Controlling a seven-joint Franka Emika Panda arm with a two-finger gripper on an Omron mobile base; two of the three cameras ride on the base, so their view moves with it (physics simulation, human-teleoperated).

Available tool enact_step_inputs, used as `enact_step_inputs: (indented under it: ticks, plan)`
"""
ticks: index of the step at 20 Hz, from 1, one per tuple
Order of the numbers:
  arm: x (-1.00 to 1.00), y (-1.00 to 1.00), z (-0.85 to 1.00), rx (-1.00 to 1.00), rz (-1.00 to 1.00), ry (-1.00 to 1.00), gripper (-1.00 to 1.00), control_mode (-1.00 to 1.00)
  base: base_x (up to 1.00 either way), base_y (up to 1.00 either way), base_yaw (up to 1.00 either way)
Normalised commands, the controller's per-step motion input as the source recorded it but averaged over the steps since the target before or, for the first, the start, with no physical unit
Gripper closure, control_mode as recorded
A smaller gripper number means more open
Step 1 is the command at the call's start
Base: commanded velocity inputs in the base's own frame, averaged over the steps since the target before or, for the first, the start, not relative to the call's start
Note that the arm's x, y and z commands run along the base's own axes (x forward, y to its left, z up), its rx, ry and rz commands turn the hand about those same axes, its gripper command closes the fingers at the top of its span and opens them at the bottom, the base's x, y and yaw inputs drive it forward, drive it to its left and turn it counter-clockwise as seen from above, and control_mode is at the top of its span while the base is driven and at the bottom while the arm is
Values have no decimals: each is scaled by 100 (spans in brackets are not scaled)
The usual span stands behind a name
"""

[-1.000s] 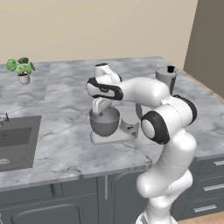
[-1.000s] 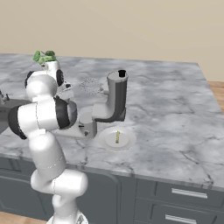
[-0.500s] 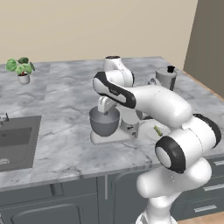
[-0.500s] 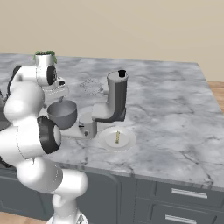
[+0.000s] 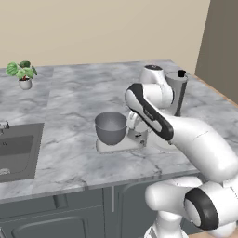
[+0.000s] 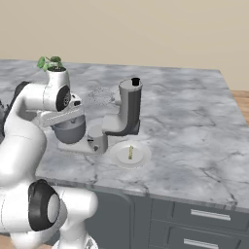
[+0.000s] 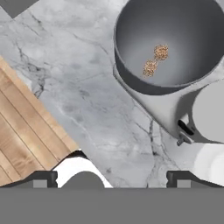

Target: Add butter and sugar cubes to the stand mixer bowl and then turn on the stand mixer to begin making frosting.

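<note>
A beige wall backs a grey marble counter (image 5: 74, 102) that spans the room, with dark cabinets (image 6: 194, 221) below, a wood floor (image 7: 26, 127) beside it and a steel sink (image 5: 16, 151) set in at the left. The mixer (image 6: 127, 109) stands mid-counter, its bowl (image 5: 110, 127) on the whitish base. A white plate (image 6: 130, 154) just beside the base carries the butter (image 6: 130, 152). A potted plant (image 5: 22, 74) sits far back. 2 sugar cubes (image 7: 155, 60) lie inside the bowl. The gripper (image 7: 112, 175) hangs above the counter near the bowl, fingers (image 7: 41, 177) spread wide and empty.
</note>
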Motion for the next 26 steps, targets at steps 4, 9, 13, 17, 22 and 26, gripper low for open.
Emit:
enact_step_inputs:
  ticks: [4, 9, 13, 17, 22, 26]
  plan:
    - [-9, -81, 2, 10, -7, 0, -100, -100, 0, 0, 0]
    - [0, -74, 0, 10, -7, 1, -100, -100, 0, 0, 0]
    - [0, -70, 0, 9, -9, 1, -100, -100, 0, 0, 0]
    - [-12, -69, 0, 16, -6, 0, -100, -100, 0, 0, 0]
    - [-11, -65, -5, 21, -7, 0, -100, -100, 0, 0, 0]
    - [-1, -47, -14, 17, -8, 0, -100, -100, 0, 0, 0]
